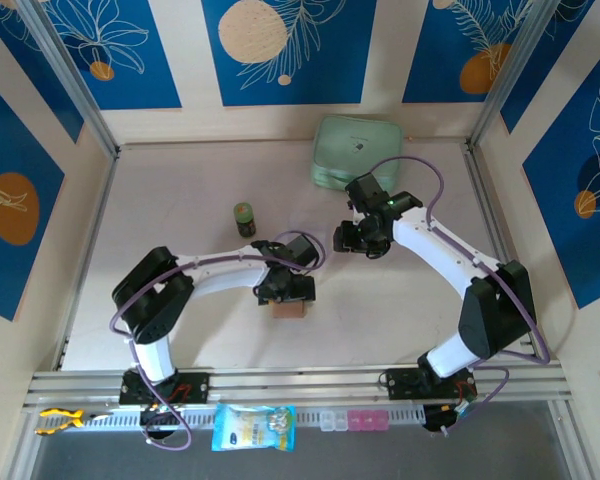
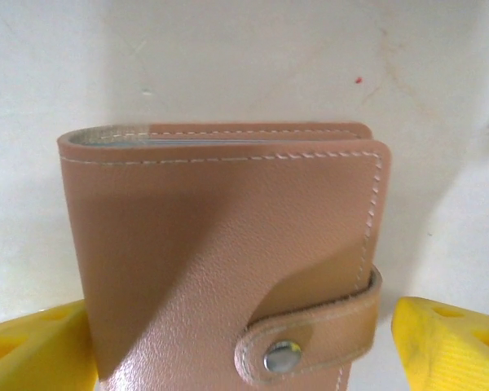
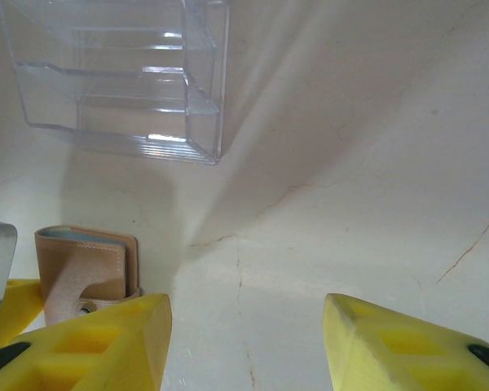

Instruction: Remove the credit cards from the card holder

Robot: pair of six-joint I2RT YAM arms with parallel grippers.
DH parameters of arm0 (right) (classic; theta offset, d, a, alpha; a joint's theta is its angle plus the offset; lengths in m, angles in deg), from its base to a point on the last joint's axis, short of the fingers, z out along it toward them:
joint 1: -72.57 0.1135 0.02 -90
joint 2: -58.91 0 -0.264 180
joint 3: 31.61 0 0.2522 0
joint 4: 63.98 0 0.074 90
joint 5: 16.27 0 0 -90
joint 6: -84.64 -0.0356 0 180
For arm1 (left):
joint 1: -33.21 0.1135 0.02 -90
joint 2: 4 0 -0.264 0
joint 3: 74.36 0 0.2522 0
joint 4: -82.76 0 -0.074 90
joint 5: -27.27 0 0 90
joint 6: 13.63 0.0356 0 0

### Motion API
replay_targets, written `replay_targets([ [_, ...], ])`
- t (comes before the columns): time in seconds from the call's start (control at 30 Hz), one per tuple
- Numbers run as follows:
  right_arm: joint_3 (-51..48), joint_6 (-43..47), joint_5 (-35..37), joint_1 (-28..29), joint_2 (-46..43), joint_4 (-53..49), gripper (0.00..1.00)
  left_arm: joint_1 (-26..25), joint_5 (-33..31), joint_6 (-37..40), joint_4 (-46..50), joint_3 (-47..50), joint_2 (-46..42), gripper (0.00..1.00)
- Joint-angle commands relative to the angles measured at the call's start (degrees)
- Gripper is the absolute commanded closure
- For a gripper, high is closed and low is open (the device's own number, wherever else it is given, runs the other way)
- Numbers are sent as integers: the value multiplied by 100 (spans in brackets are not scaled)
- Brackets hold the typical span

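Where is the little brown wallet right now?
The tan card holder sits in the middle of the table in the top view, under the left gripper; a small green jar stands farther back.

The card holder [image 2: 220, 252] is a tan-brown, leather-like wallet with pale stitching along its edges. It is folded shut: its strap wraps round the right edge and is fastened by a small metal snap stud, low in the left wrist view. A thin grey band of lining shows between the covers at its top edge. From above it sits just left of centre, below the middle of the frame.
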Motion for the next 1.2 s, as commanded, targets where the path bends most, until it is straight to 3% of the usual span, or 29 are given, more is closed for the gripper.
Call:
replay_targets([
  [0.0, -82, -14, -75, 82, -192, -117, 48, 8, 204, -83, -148, 124, -322, 12],
  [0.5, -64, -405, -109, 850, -84, -237, 49, 229, -46, 215, -187, 658, -1286, 19],
  [0.77, -11, -849, -336, 1509, 246, -200, 51, 820, 833, 35, -1281, 1739, -1931, 26],
  [1.17, 450, -1562, -342, 2306, 1314, -63, 59, 1385, 1754, 61, -2323, 2482, -2191, 63],
])
